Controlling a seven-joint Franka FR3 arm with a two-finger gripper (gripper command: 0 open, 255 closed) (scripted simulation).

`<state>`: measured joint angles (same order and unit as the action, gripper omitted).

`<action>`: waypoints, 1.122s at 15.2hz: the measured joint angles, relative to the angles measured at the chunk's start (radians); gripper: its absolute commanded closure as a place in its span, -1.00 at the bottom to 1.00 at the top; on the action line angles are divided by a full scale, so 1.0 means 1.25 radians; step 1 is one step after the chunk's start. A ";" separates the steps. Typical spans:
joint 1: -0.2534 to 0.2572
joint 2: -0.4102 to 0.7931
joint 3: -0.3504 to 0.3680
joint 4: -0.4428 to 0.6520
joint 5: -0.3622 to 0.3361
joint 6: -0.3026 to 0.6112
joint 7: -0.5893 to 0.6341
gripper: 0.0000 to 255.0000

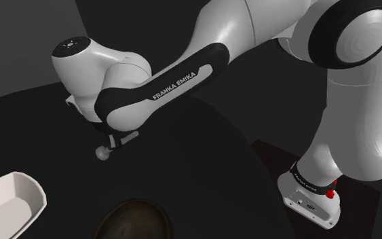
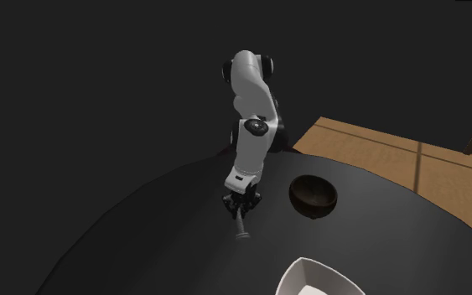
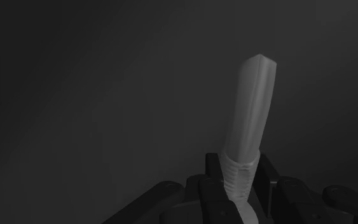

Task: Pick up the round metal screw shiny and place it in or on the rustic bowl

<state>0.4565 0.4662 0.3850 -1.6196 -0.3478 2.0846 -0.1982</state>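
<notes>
A grey metal screw (image 3: 250,118) with a round head (image 1: 103,153) is clasped between my black fingers (image 3: 213,167), its threaded part in the grip and its shaft sticking out beyond them. My gripper (image 1: 119,140) is shut on it over the black round table (image 1: 203,170). In the second exterior view the screw (image 2: 242,226) hangs head down below the gripper (image 2: 242,204). The dark brown rustic bowl (image 1: 134,219) sits near the shoulder view's lower edge, short of the gripper. In the second exterior view this bowl (image 2: 312,195) lies to the gripper's right.
A white oblong dish (image 1: 9,200) lies at the shoulder view's lower left, and in the second exterior view this dish (image 2: 313,281) is at the bottom edge. A wooden floor (image 2: 393,155) shows beyond the table. The stand (image 1: 318,197) is at the lower right.
</notes>
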 measured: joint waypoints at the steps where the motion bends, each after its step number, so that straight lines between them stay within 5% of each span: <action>1: -0.001 -0.004 0.001 0.004 0.002 -0.007 -0.003 1.00; 17: 0.003 -0.045 0.015 0.117 0.033 -0.156 -0.037 1.00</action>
<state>0.4596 0.4100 0.4042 -1.4729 -0.3065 1.8900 -0.2440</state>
